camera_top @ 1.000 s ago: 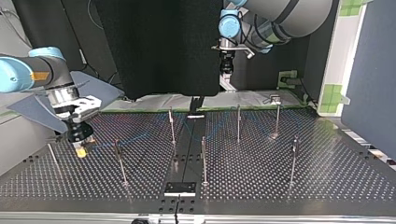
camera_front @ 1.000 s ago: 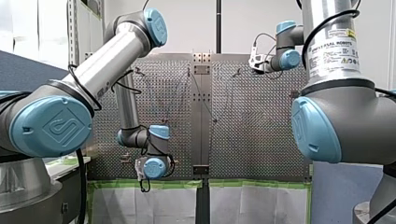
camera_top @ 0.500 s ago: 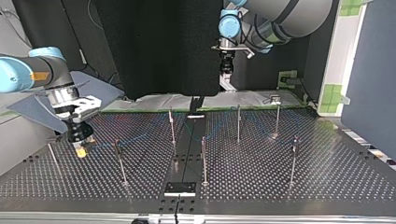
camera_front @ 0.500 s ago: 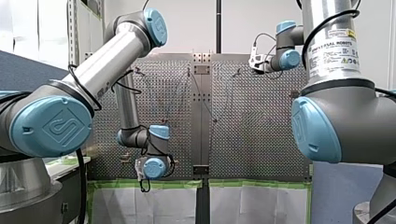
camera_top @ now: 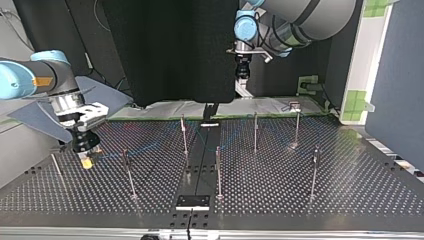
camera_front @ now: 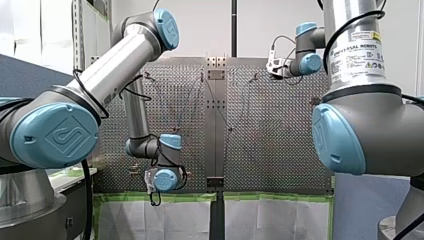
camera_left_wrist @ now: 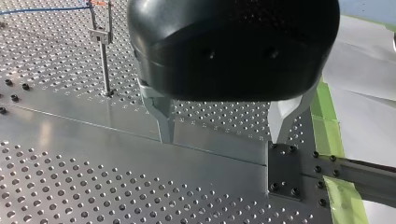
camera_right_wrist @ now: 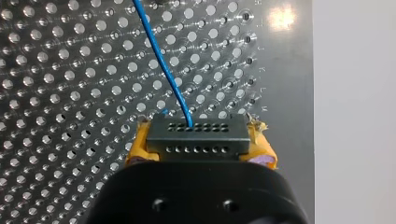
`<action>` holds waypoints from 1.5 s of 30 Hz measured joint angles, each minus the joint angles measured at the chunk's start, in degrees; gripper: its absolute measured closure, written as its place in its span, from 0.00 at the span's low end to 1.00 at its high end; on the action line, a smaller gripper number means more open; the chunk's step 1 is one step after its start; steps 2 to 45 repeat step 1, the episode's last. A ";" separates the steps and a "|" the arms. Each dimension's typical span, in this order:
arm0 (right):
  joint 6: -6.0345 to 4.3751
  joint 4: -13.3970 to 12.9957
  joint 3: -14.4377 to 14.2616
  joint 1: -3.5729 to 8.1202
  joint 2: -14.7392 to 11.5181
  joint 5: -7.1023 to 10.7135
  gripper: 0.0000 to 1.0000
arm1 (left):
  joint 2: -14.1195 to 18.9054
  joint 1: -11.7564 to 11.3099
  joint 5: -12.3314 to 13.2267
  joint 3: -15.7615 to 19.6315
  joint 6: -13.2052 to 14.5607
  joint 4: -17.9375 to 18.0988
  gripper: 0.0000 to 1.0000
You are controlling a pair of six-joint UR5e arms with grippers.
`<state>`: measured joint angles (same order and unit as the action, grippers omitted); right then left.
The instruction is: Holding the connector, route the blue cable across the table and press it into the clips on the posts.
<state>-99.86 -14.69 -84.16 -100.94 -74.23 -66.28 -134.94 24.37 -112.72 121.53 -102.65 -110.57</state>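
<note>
My right end effector [camera_top: 86,160] is clenched on the connector [camera_right_wrist: 197,139]. Its 2 yellow pads [camera_right_wrist: 136,149] squeeze the block's short ends, so the face with the pin holes points ahead and the blue cable [camera_right_wrist: 161,65] leaves freely. The cable runs from the connector's middle straight ahead of the end effector, over the perforated table [camera_right_wrist: 56,102]. This grip likely lets the arm steer the line under tension.

My left end effector [camera_left_wrist: 223,137] is released, its 2 metal fingers spread and empty high above the table. A post [camera_left_wrist: 105,65] stands ahead and to one side. The cable reaches its upper end, but I cannot tell whether it is seated there. I judge this end effector is placed ready to press.
</note>
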 joint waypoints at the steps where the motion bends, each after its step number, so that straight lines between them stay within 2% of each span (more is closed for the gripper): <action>1: 0.00 0.00 0.00 0.00 0.00 0.00 1.00 | 0.00 0.00 0.00 0.00 0.00 0.00 0.02; 45: 0.00 0.00 0.00 0.00 0.00 0.00 1.00 | 0.00 0.00 0.00 0.00 0.00 0.00 0.02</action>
